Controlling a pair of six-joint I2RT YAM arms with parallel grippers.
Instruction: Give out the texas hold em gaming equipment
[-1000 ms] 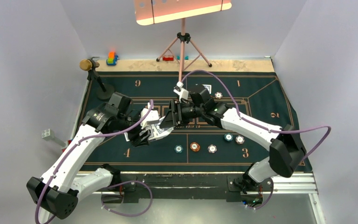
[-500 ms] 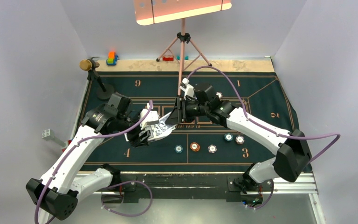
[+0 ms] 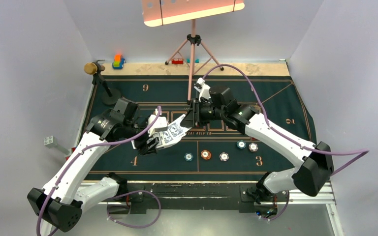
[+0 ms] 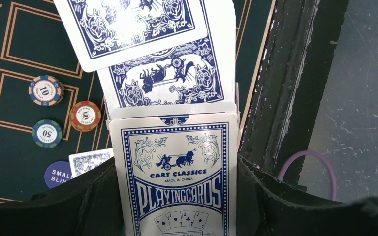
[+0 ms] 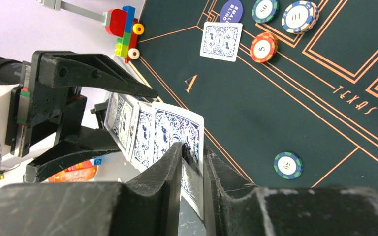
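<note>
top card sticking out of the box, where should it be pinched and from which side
Pinch the top card at its free end, coming from the side opposite the card box that the left gripper holds. It is thin and flat, and the whole card is out of the box mouth. The right gripper grips there, one finger on each face.
</note>
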